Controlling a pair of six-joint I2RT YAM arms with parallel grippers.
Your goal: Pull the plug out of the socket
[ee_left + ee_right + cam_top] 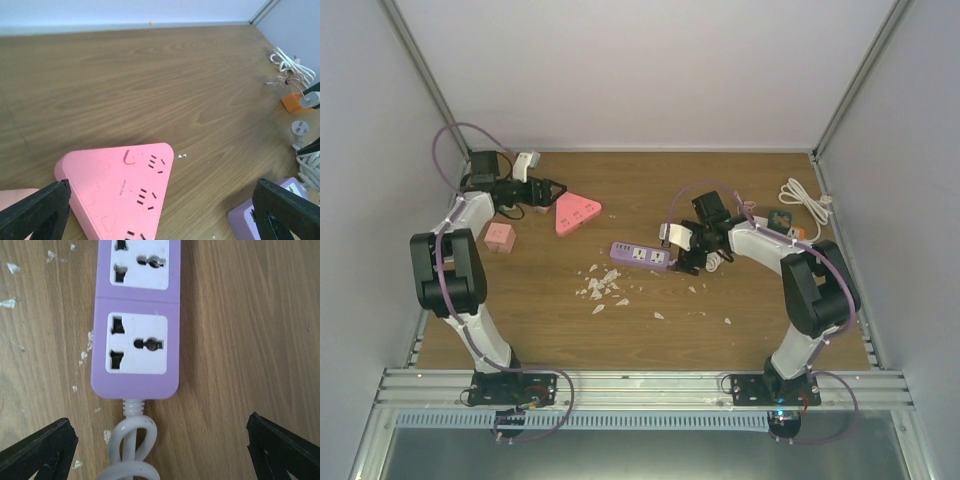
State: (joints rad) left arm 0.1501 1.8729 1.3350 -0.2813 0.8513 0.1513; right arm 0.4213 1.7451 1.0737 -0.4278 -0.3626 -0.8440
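Note:
The orange socket is a small block at the far right of the left wrist view, with a grey plug against its right end. In the top view only an orange bit of the socket shows behind the right arm. My left gripper is open, far from the socket, and hovers over a pink triangular power strip. My right gripper is open over the cord end of the purple power strip, its fingers wide on either side and holding nothing.
A white coiled cord lies at the back right. A loose round plug lies near the purple strip's white cord. A small salmon block sits at the left. White crumbs are scattered mid-table. White and black parts of my left arm sit at the back left.

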